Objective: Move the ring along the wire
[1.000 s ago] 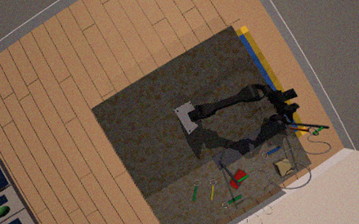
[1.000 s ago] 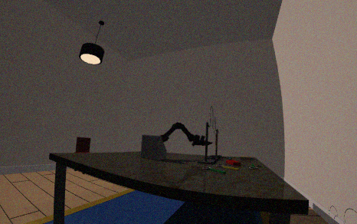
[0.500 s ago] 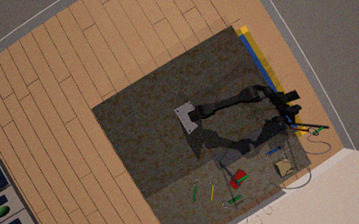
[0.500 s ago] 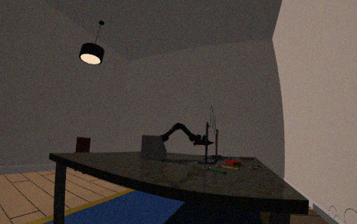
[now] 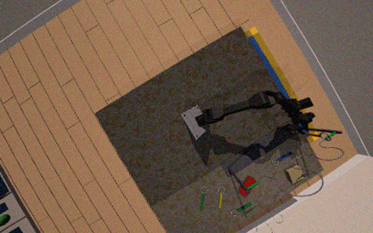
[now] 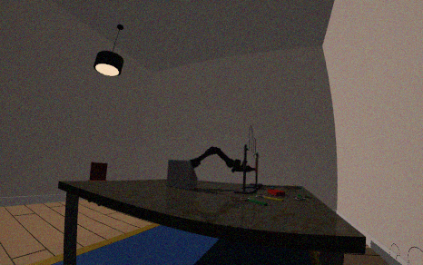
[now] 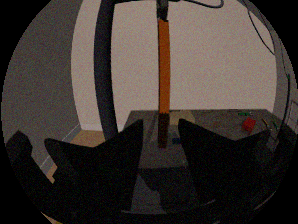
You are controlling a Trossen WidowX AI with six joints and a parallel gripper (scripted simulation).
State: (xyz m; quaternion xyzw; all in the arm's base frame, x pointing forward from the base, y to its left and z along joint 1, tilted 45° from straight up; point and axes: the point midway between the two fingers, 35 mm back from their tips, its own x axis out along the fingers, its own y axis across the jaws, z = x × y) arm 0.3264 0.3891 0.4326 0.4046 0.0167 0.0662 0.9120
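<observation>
The orange handle [image 5: 314,135] [image 7: 164,65] hangs down from the ring [image 5: 325,137], which is around the green part [image 5: 332,134] beside the near post [image 5: 324,131] [image 7: 102,75]. In the wrist view the handle is upright and its shaded lower end shows between the fingertips. My gripper [image 5: 306,129] [image 6: 253,169] [image 7: 161,123] is partly open, with gaps on both sides of the handle; contact is not visible. The ring is cut off at the top of the wrist view. The other green part [image 5: 252,186] is at the far post. The thin grey wire [image 5: 343,152] loops between them.
A red block [image 5: 243,192] [image 7: 249,124], a tan block [image 5: 295,175] and a blue-handled ring [image 5: 285,156] lie on the dark table [image 5: 158,119]. Green-handled [image 5: 202,201] and yellow-handled [image 5: 220,199] rings lie farther off. The near post stands close to the left of the gripper in the wrist view.
</observation>
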